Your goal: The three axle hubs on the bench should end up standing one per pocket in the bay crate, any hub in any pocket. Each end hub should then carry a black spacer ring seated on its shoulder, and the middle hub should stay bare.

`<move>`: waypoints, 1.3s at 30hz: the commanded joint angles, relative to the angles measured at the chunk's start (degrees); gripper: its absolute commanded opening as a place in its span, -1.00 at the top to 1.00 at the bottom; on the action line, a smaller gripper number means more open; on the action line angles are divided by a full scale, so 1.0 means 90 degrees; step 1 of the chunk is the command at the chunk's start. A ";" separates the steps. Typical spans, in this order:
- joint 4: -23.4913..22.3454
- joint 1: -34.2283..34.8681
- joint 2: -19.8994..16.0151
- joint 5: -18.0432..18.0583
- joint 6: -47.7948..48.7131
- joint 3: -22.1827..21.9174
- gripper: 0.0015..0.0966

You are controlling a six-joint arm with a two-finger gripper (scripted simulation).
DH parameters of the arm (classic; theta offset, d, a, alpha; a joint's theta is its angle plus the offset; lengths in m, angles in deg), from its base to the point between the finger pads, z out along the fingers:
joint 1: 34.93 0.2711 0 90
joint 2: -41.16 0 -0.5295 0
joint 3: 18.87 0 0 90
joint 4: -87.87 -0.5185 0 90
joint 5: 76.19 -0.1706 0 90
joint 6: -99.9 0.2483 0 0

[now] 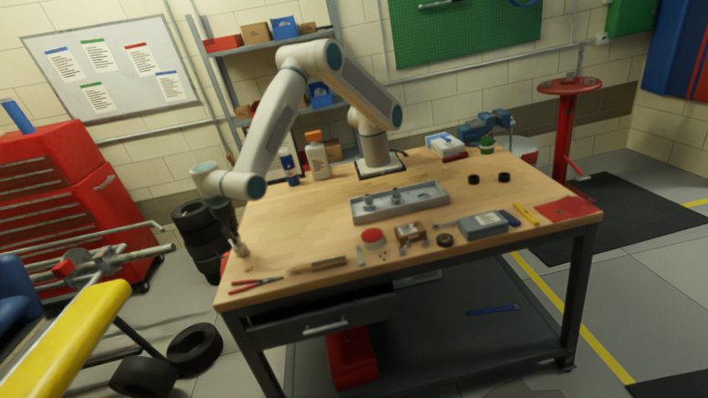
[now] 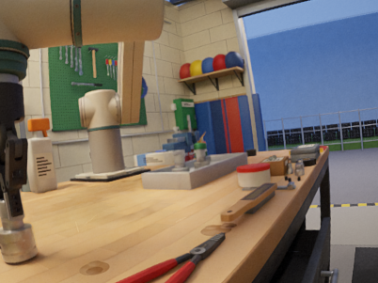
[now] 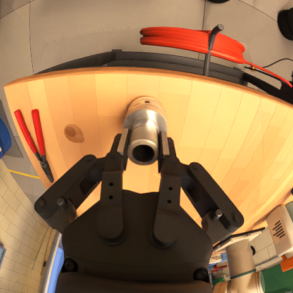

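Observation:
My gripper (image 1: 236,241) (image 2: 11,210) (image 3: 143,142) is at the far left edge of the bench, pointing down. A steel axle hub (image 1: 241,249) (image 2: 16,241) (image 3: 144,126) stands upright on the wood under it. The grey bay crate (image 1: 399,200) (image 2: 195,170) lies mid-bench. Two hubs (image 1: 369,202) (image 1: 396,196) stand in its left and middle pockets. The right pocket (image 1: 424,195) holds nothing. Two black spacer rings (image 1: 473,179) (image 1: 503,176) lie on the bench right of the crate. My gripper is closed on the neck of the hub at the bench edge.
Behind the work stand the arm's base (image 1: 378,166), a white bottle (image 1: 317,156) and a spray can (image 1: 288,168). Red pliers (image 1: 255,284) (image 2: 174,262) (image 3: 33,142) lie near the front left corner. A brush (image 1: 319,265), a red-topped tin (image 1: 372,238) and small boxes line the front edge.

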 commanded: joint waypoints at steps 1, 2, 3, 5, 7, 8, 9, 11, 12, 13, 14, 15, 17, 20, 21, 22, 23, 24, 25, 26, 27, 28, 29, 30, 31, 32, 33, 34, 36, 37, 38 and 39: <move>0.0006 0.0000 0.0024 0.0013 0.0000 0.0012 0.86; 0.0006 0.0000 0.0038 0.0028 0.0000 0.0015 0.86; 0.0006 0.0000 0.0054 0.0045 0.0000 0.0018 0.86; 0.0007 0.0000 0.0088 0.0084 0.0000 0.0024 0.86; 0.0007 0.0000 0.0127 0.0129 0.0000 0.0032 0.86; 0.0007 0.0000 0.0147 0.0153 0.0000 0.0036 0.86; 0.0007 0.0000 0.0167 0.0178 0.0000 0.0040 0.86; 0.0007 0.0000 0.0208 0.0228 0.0000 0.0050 0.86; 0.0007 0.0000 0.0228 0.0253 0.0000 0.0055 0.86; 0.0007 0.0000 0.0248 0.0278 0.0000 0.0060 0.86; 0.0007 0.0000 0.0267 0.0302 0.0000 0.0065 0.86; 0.0007 0.0000 0.0285 0.0325 0.0000 0.0070 0.86; 0.0007 0.0000 0.0317 0.0367 0.0000 0.0079 0.86; 0.0007 0.0000 0.0354 0.0418 0.0000 0.0091 0.86; 0.0007 0.0000 0.0364 0.0431 0.0000 0.0094 0.86; 0.0007 0.0000 0.0371 0.0442 0.0000 0.0096 0.86; 0.0007 0.0000 0.0377 0.0450 0.0000 0.0099 0.86; 0.0007 0.0000 0.0382 0.0457 0.0000 0.0100 0.86; 0.0007 0.0000 0.0385 0.0462 0.0000 0.0101 0.86; 0.0007 0.0000 0.0388 0.0465 0.0000 0.0102 0.86; 0.0007 0.0000 0.0389 0.0467 0.0000 0.0102 0.86; 0.0007 0.0000 0.0389 0.0468 0.0000 0.0103 0.86; 0.0007 0.0000 0.0389 0.0468 0.0000 0.0103 0.86; 0.0007 0.0000 0.0390 0.0469 0.0000 0.0103 0.86; 0.0007 0.0000 0.0395 0.0475 0.0000 0.0105 0.86; 0.0007 0.0000 0.0407 0.0490 0.0000 0.0109 0.86; 0.0008 0.0000 0.0426 0.0516 0.0000 0.0117 0.86; 0.0008 0.0000 0.0454 0.0553 0.0000 0.0129 0.86; 0.0009 0.0000 0.0532 0.0660 0.0000 0.0163 0.86; 0.0010 0.0000 0.0579 0.0727 0.0000 0.0186 0.86; 0.0010 0.0000 0.0628 0.0799 0.0000 0.0212 0.86; 0.0010 0.0000 0.0677 0.0875 0.0000 0.0240 0.86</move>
